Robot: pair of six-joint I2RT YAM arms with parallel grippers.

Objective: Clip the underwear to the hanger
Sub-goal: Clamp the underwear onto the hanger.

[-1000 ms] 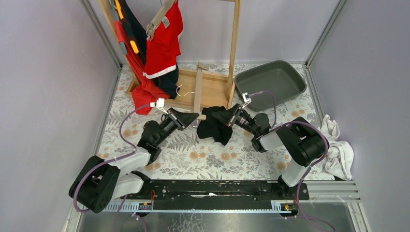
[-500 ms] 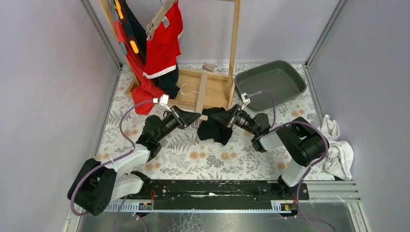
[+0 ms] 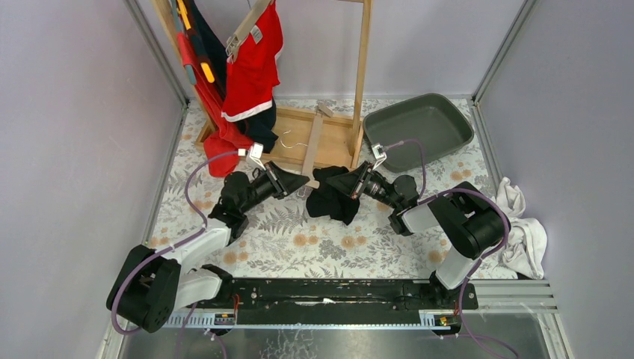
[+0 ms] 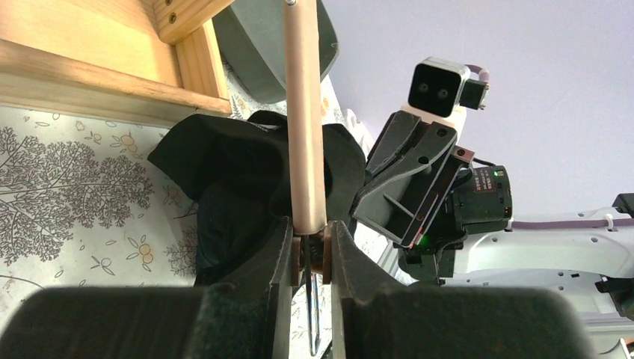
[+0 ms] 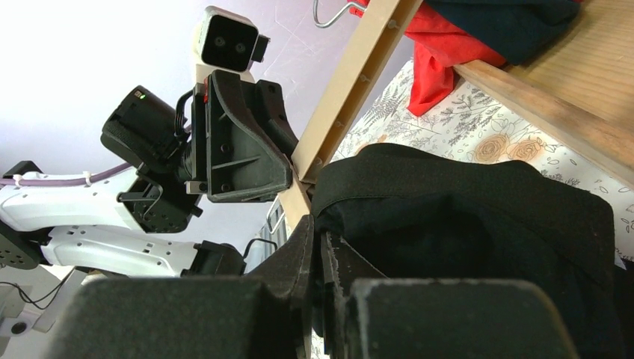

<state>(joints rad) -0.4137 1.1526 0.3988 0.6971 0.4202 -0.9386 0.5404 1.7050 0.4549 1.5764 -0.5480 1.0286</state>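
The black underwear (image 3: 333,196) hangs above the patterned table between my two grippers. My right gripper (image 3: 330,180) is shut on its waistband edge and holds it up against the near end of the wooden hanger (image 3: 312,146). My left gripper (image 3: 302,182) is shut on the hanger's clip at that near end. The hanger's far end is in the air above the wooden rack base. In the left wrist view the fingers (image 4: 278,254) squeeze the clip below the hanger bar (image 4: 305,112), with the underwear (image 4: 232,172) just behind. In the right wrist view the underwear (image 5: 463,224) sits beside the hanger bar (image 5: 351,82).
A wooden rack (image 3: 360,75) with hanging red and navy garments (image 3: 250,67) stands at the back. A grey tub (image 3: 419,127) sits at the back right. White cloths (image 3: 523,232) lie at the right edge.
The hanger's far end has swung to the right above the rack base. My left gripper has moved slightly with it. The right gripper and underwear have edged closer to the clip.
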